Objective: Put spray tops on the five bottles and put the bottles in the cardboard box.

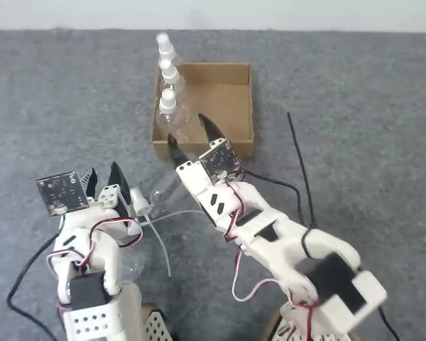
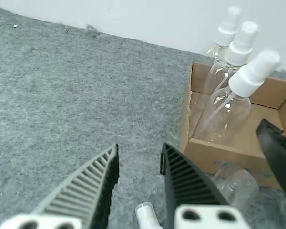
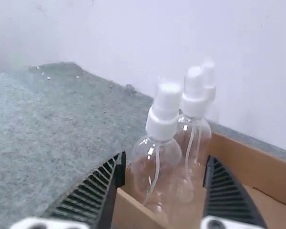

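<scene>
The grey table carries the cardboard box, which sits just beyond the right gripper. That gripper's jaws are apart and hold nothing. They hang over the near wall of the box, and in the right wrist view the right gripper frames the nearest of the three capped bottles between its two jaws without touching it.

The three capped bottles stand upright in a row along one side of the box, each with a white spray top on, so I judge three of the five as done. The rest of the box floor is bare, with room for the other two.

The left gripper is set back from the box, its jaws also apart and empty. Between the two grippers, just short of the box's near wall, an uncapped bottle lies on its side on the table. The left wrist view places this bottle ahead of the left gripper's jaws and to one side. A loose spray top with its thin dip tube trailing lies under and just behind those jaws, and its white head shows between their bases.

A clear shape beside the left arm's lower part may be the fifth bottle, but I cannot tell.

What is left, as I judge it, is to fit this spray top to the lying bottle, box it, and then do the same for the last bottle.
</scene>
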{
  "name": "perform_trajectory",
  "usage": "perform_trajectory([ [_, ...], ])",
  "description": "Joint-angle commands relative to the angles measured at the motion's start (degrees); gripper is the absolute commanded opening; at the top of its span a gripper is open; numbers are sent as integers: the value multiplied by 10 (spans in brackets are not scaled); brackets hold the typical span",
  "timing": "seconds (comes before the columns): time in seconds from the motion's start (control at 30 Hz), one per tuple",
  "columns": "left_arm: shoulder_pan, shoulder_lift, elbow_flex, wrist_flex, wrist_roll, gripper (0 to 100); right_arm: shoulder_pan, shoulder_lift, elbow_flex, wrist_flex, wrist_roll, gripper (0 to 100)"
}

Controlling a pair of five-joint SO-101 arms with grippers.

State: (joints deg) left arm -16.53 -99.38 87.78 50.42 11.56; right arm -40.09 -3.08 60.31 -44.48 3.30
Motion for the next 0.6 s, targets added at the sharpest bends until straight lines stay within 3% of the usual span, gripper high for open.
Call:
perform_trajectory([
  [0.0,-2,-12,-11,-20,0,134,-7,-81,-4,77,9,226],
  [0.4,-33,-12,-16,-21,3,134,-7,-280,-5,364,8,226],
  [0.57,-56,-12,-25,-20,4,134,-41,-351,-7,469,8,226],
])
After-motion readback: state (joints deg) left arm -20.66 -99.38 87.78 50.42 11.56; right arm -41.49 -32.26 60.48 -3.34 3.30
